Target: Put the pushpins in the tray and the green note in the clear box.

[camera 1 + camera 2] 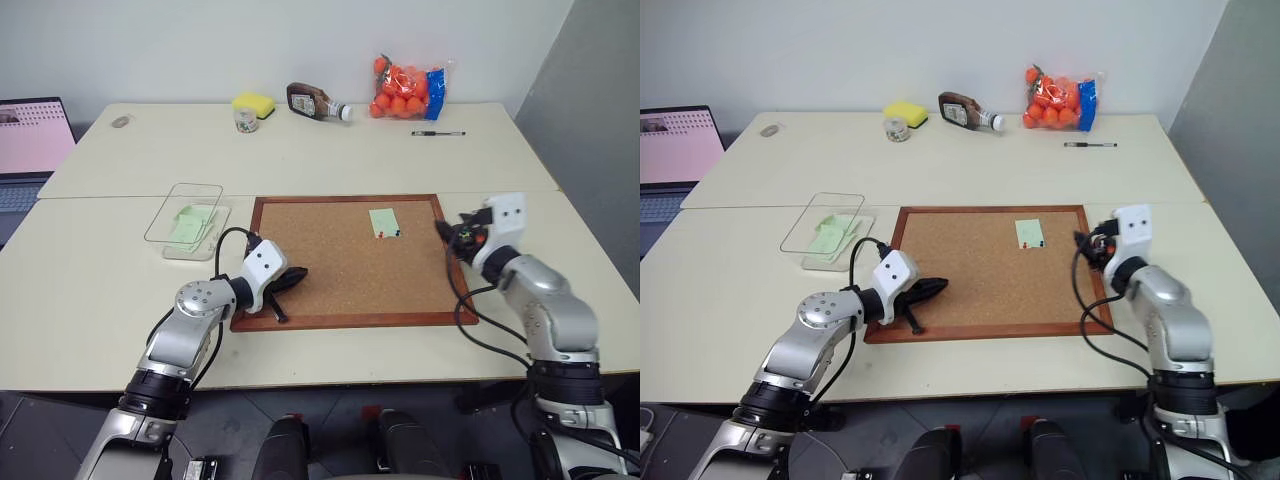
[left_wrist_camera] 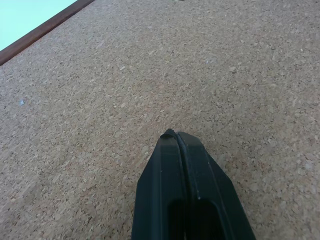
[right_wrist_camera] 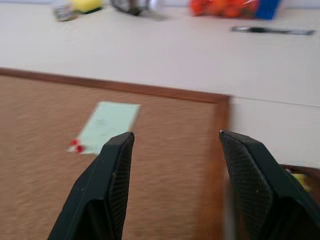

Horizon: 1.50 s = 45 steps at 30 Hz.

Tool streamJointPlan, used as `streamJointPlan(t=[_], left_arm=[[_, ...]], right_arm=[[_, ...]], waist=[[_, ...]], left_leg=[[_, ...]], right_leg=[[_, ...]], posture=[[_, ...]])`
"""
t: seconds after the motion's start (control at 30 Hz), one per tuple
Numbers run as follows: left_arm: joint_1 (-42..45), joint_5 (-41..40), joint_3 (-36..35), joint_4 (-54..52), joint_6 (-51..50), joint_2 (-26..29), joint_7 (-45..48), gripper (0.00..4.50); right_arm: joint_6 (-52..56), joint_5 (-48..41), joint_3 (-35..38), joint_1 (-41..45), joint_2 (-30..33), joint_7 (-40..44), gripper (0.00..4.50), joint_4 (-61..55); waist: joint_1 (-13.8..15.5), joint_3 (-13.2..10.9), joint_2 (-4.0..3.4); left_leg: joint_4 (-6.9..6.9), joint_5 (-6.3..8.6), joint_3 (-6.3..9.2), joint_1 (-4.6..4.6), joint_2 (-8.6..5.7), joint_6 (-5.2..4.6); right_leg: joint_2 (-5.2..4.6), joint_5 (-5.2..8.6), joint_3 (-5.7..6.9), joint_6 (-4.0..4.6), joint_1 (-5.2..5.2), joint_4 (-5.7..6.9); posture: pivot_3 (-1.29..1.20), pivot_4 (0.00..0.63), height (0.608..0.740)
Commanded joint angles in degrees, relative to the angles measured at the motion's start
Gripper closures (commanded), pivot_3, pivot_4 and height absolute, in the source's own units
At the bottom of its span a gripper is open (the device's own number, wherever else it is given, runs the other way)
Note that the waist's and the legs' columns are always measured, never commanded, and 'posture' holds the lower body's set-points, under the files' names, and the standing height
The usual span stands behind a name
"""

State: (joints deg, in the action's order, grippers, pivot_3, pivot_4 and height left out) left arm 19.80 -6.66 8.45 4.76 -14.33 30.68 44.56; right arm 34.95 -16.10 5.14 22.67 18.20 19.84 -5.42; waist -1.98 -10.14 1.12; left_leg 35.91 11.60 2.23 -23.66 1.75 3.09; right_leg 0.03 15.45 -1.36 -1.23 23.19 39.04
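note (image 1: 384, 222): we see it on cork board (image 1: 300, 240), near far right corner, red and blue pins (image 3: 76, 145) at its edge
box (image 1: 185, 218): table, just left of board, green slips inside
left gripper (image 1: 293, 279): fingers together, over board's near left edge
right gripper (image 3: 172, 145): fingers apart, at board's right edge; board middle bare

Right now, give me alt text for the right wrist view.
Two open black fingers frame a cork board holding a green note with a red pushpin at its corner; a pen lies on the table beyond.
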Motion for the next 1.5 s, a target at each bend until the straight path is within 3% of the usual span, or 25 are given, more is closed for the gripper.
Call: streamJointPlan(t=[0.03, 0.4, 0.73, 0.77, 1.2, 1.5], left_arm=[[-0.15, 1.15, -0.6, 1.43, -0.32, 0.53, -0.59, 4.5], [-1.16, 1.0, -0.62, -0.15, -0.93, 0.99, -0.36, 4.5], [-1.89, 0.92, -0.54, -1.62, -1.83, 0.77, -0.55, 4.5], [-1.9, 0.92, -0.54, -1.67, -1.87, 0.75, -0.57, 4.5], [-1.9, 0.93, -0.26, -2.48, -2.64, 0.26, -1.06, 4.5], [-2.48, 1.07, 0.14, -2.84, -2.82, -0.02, -1.63, 4.5]], right_arm=[[-3.93, 2.39, -2.17, 3.1, -1.59, -0.7, 1.62, 4.14], [-13.12, 6.93, -5.78, 10.19, -4.91, -0.08, 1.62, 18.77], [-16.9, 9.01, -6.03, 12.32, -5.29, 0.11, 1.62, 24.96], [-17.06, 9.06, -6.04, 12.4, -5.31, 0.12, 1.99, 25.17], [-16.51, 9.19, -5.88, 12.19, -5.53, 1.03, 4.47, 24.86], [-16.68, 6.14, -4.13, 10.59, -6.9, 1.52, 4.47, 20.18]], waist=[[0.05, 0.0, 0.0], [0.07, 0.0, 0.0], [0.0, -0.01, 0.0], [0.0, -0.01, 0.0], [0.04, -0.01, -0.01], [0.06, -0.02, -0.01]], left_leg=[[0.01, 0.0, 0.0, -0.01, 0.0, 0.0], [-0.02, 0.0, 0.01, -0.02, 0.0, 0.0], [-0.06, 0.0, 0.01, -0.02, 0.01, 0.0], [-0.06, 0.0, 0.01, -0.02, 0.01, 0.0], [-0.07, 0.0, 0.01, -0.02, 0.01, 0.0], [-0.08, 0.0, 0.01, -0.03, 0.0, 0.0]], right_leg=[[0.0, 0.0, 0.0, 0.0, 0.0, 0.0], [0.0, 0.0, 0.02, 0.01, 0.01, -0.01], [0.0, 0.01, 0.01, 0.03, 0.03, -0.02], [0.0, 0.01, 0.01, 0.03, 0.03, -0.02], [0.0, 0.01, 0.01, 0.03, 0.03, -0.02], [0.0, 0.02, 0.01, 0.03, 0.03, -0.02]], posture=[[0.0, 0.15, 0.74], [0.0, 0.15, 0.74], [0.0, 0.15, 0.74], [0.0, 0.15, 0.74], [0.0, 0.15, 0.74], [0.0, 0.15, 0.74]])
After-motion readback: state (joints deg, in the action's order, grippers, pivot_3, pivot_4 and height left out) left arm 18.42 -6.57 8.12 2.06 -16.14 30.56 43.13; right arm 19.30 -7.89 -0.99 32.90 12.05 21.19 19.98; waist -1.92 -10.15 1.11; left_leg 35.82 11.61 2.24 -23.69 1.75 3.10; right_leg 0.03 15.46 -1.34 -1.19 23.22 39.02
